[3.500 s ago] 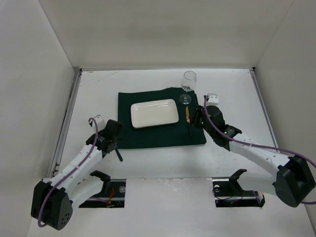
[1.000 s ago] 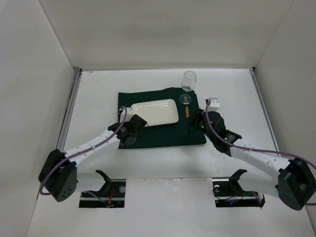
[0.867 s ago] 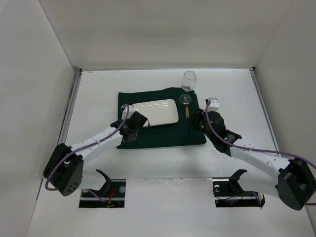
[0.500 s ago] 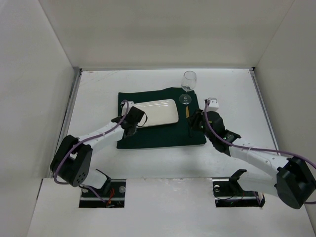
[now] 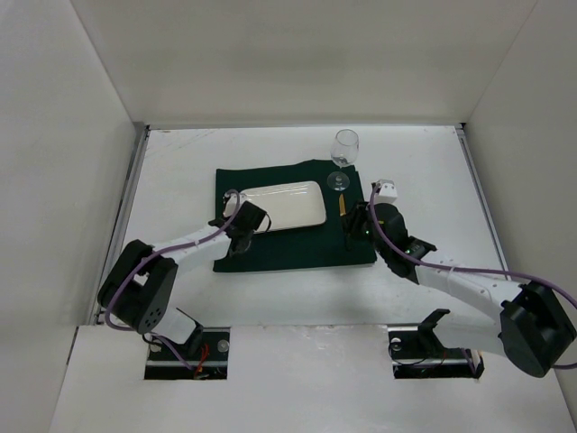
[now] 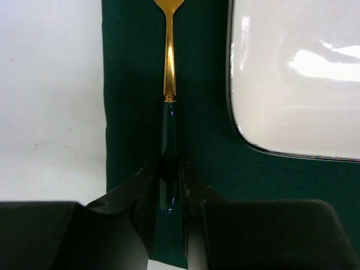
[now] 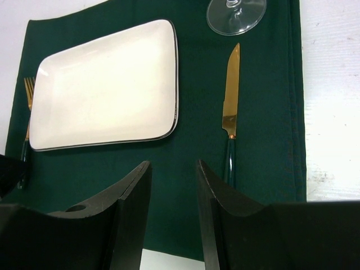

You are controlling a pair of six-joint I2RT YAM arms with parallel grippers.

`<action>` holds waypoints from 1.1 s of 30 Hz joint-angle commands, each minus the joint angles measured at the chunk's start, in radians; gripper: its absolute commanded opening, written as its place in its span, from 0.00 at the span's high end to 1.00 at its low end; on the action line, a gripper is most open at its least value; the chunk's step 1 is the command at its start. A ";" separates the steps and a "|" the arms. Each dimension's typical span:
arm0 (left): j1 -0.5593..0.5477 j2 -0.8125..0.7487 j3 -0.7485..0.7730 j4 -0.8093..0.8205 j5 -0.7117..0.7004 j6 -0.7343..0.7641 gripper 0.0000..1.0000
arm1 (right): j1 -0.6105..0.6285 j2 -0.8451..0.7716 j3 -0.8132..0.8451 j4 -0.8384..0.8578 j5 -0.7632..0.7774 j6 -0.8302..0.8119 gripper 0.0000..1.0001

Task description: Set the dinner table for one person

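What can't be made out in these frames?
- Fork tines: left wrist view, cut off by the top edge; tiny in right wrist view.
- Wine glass bowl: right wrist view, top edge leaves only the foot.
- Knife handle end: right wrist view, behind the right finger.

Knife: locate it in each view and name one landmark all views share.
Top external: knife right of the white plate, by the glass foot.
Left wrist: not in it.
Right wrist: right of centre, on the green cloth.
Shared landmark: the white plate.
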 commanded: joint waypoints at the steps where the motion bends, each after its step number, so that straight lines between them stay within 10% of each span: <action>1: 0.008 -0.028 -0.013 -0.034 -0.034 -0.008 0.92 | 0.002 0.007 0.011 0.060 0.008 0.005 0.57; 14: 0.009 -0.049 0.005 -0.051 -0.082 -0.005 0.66 | 0.002 -0.008 0.006 0.060 0.012 0.007 0.57; 33: 0.120 -0.704 -0.105 -0.120 -0.134 -0.302 0.63 | -0.187 -0.384 -0.264 0.208 0.220 0.206 0.44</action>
